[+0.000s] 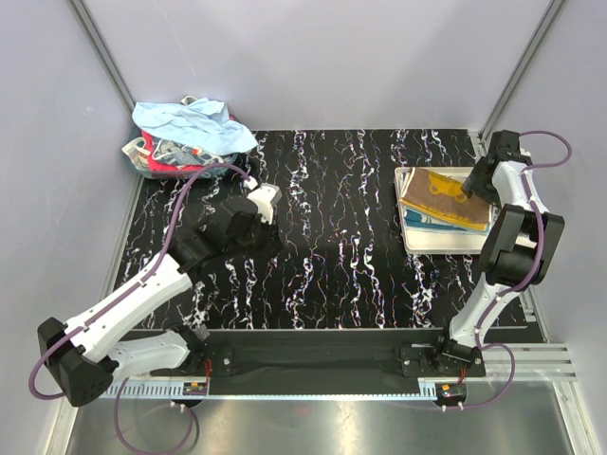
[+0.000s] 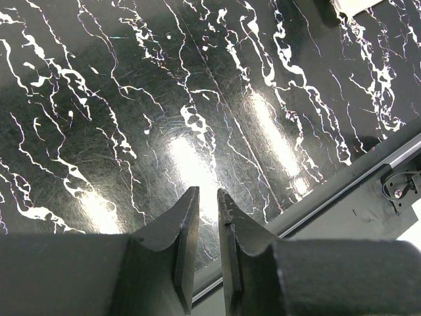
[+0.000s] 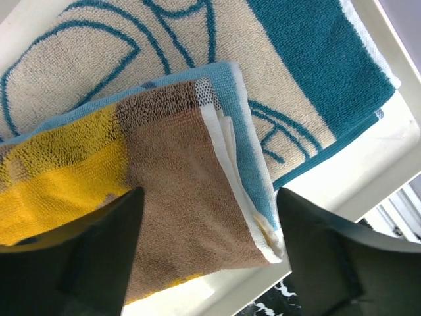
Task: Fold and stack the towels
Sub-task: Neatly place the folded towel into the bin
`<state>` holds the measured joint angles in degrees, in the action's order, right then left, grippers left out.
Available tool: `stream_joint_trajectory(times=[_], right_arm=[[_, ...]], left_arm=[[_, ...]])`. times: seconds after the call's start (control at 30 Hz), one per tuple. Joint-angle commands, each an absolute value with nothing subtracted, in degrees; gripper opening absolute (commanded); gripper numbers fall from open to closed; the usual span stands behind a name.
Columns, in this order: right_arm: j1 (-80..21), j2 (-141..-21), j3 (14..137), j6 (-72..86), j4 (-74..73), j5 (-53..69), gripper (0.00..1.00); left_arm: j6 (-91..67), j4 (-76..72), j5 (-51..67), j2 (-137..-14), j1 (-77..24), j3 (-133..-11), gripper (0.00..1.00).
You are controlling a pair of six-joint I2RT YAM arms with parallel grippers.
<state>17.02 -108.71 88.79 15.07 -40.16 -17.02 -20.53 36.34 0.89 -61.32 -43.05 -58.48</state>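
We see a black, white-veined table (image 1: 332, 256) with a white tray (image 1: 410, 239) at its right side. On that tray sits the finished work: a folded teal towel with a beige centre (image 1: 429, 224) lies at the bottom. A folded orange-yellow and brown towel (image 1: 446, 194) rests on top of it, toward the tray's far edge. The right wrist view shows a light blue layer (image 3: 253, 164) edging the top towel's fold.

Well apart from the tray, to its left and farther back, the unfolded towels (image 1: 185, 140) lie heaped, a light blue one on top and red showing underneath.

The left gripper (image 1: 266, 201) hangs over bare table to the left of the tray, nearer the heap than the tray. Its two fingers are drawn almost together with only a thin slit between them, and they hold nothing.

The right gripper (image 1: 474, 182) hovers over the tray's far right part, above the stack. Its jaws are spread wide on either side of the brown cloth, and we see nothing gripped.
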Motion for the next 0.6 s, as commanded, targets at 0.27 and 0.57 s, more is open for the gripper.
stream_joint_trajectory(times=[0.27, 0.57], right_arm=[[16.61, -95.02, 85.97, 19.33, -38.07, -13.2, 1.0], [0.37, -78.93, 73.13, 21.97, -28.57, -11.69, 1.0]], left_arm=[[-20.57, 34.01, 0.09, -61.79, -42.89, -58.71, 0.22], [-21.18, 35.15, -6.15, -63.11, -42.89, -60.03, 0.23]])
